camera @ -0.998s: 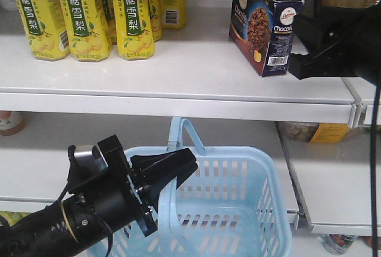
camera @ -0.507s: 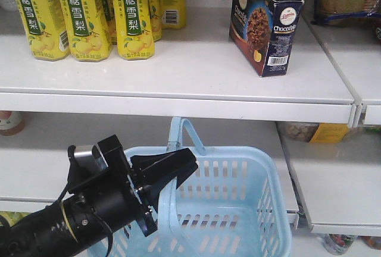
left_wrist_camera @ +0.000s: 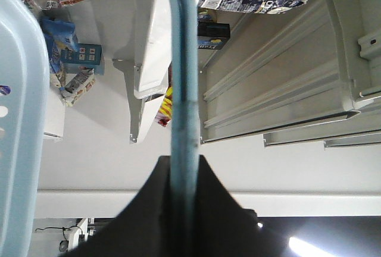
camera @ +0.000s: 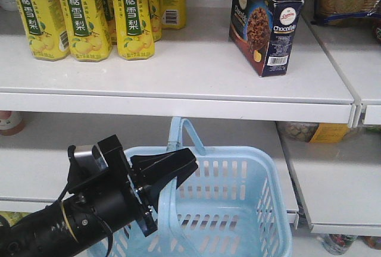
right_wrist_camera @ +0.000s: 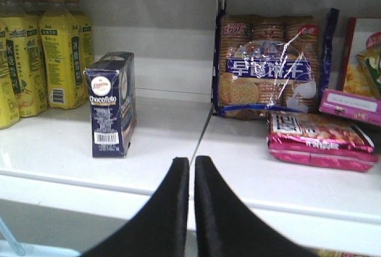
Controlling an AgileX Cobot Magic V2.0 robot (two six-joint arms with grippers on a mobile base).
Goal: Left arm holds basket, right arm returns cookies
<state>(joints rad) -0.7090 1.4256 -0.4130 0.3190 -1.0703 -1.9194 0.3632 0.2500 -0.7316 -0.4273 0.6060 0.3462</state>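
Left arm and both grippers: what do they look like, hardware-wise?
Left arm: black and cylindrical, with a yellow ring, a small silver block, black cabling. Left gripper: black, wedge-shaped fingers. Right gripper: two smooth matte-black fingers tapering to tips; no markings visible.

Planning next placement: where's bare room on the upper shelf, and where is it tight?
Free: the white shelf between the yellow bottles and the Chocofello box, plus the strip in front of the box. Crowded: the right bay, filled by the cracker pack and pink packet.

Cookies [camera: 265, 22] on shelf [camera: 178, 72], right of bottles [camera: 83, 13]; basket [camera: 232, 209] below.
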